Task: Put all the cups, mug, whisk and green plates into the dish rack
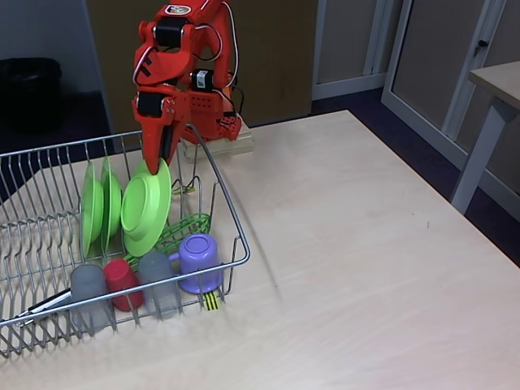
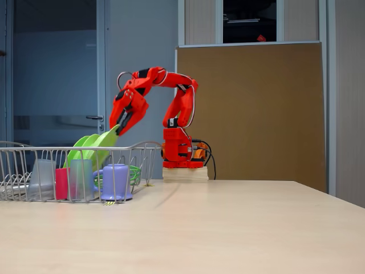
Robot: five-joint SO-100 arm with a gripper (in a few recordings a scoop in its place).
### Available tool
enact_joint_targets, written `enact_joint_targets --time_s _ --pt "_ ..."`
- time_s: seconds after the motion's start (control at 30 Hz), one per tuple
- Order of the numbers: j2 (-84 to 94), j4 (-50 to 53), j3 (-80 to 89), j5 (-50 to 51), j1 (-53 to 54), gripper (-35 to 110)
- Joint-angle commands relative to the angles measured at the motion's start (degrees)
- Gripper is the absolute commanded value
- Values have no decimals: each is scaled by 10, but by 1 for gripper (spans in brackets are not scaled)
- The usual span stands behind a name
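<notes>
Cups (image 1: 122, 282), mug (image 1: 198, 262), whisk (image 1: 185, 229), two plates (image 1: 99, 208) racked; gripper (image 1: 157, 166) jaws clamped on last plate (image 1: 146, 210), basically just release left.

Lime-green plates (image 1: 146, 207), a red cup (image 1: 123, 283), a lilac mug (image 1: 199, 262), a silver rack (image 1: 49, 244) with a yellow-black tag (image 1: 210, 301).

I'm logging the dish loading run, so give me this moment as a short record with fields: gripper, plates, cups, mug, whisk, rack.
gripper: gripper shut on the rim of the third green plate, over the rack
plates: two green plates upright between dividers; the third tilted, held
cups: two grey cups and the red cup upside down in the front row
mug: purple mug upside down, front right corner
whisk: green whisk lying in the rack behind the mug
rack: dish rack on the table
</notes>
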Motion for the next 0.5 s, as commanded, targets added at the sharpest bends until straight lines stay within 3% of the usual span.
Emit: enact_joint_targets --time_s 0.0,0.47 --pt "17 -17 46 12 34 0" --pt "113 31 113 -42 114 0"
